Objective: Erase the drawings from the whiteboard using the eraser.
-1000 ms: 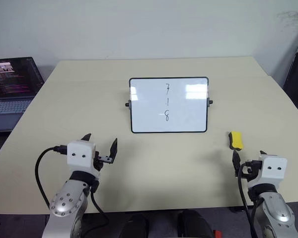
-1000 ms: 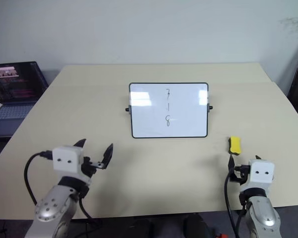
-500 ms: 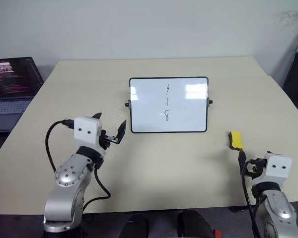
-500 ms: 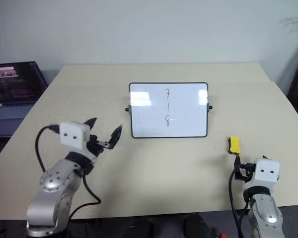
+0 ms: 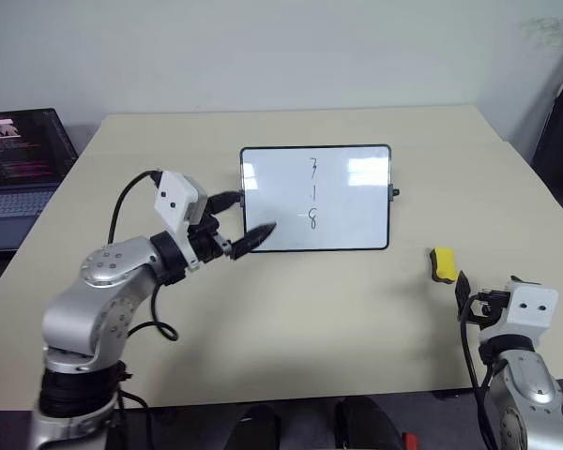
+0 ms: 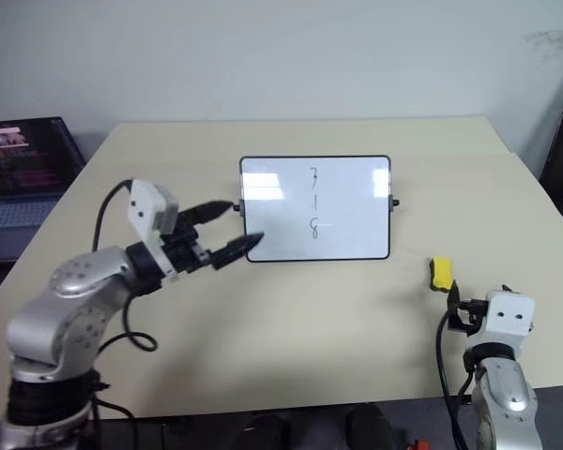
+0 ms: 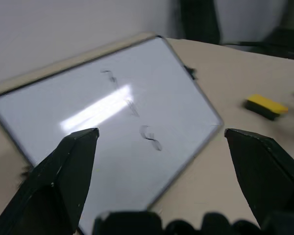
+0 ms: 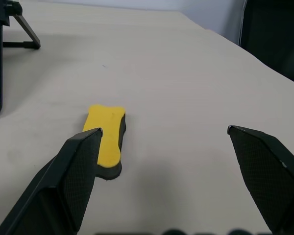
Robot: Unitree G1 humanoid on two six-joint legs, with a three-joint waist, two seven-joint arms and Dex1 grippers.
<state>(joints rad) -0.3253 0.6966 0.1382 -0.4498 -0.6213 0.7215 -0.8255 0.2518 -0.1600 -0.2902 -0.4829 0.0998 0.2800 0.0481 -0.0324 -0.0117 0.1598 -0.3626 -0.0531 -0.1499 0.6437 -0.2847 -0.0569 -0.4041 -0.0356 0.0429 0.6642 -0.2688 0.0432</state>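
The whiteboard (image 5: 357, 208) stands propped at the table's middle, with the drawings (image 5: 313, 193) in a thin dark column near its centre. My left gripper (image 5: 253, 214) hovers open right in front of the board's lower left part, pointing at it; in the left wrist view the board (image 7: 176, 112) and its marks (image 7: 149, 137) lie between the spread fingers. The yellow eraser (image 5: 442, 264) with a dark underside lies flat on the table, to the right of the board. My right gripper (image 5: 488, 284) is open just in front of it, and the eraser (image 8: 107, 137) sits by one finger, untouched.
An open laptop (image 5: 19, 150) sits on a lower surface off the table's left edge. The beige table (image 5: 310, 309) has bare room in front of the board. A dark chair (image 5: 561, 131) stands at the far right.
My left arm has risen and swung right, from the table's front left to the whiteboard's lower left part, staying open. The right gripper has barely shifted near the eraser.
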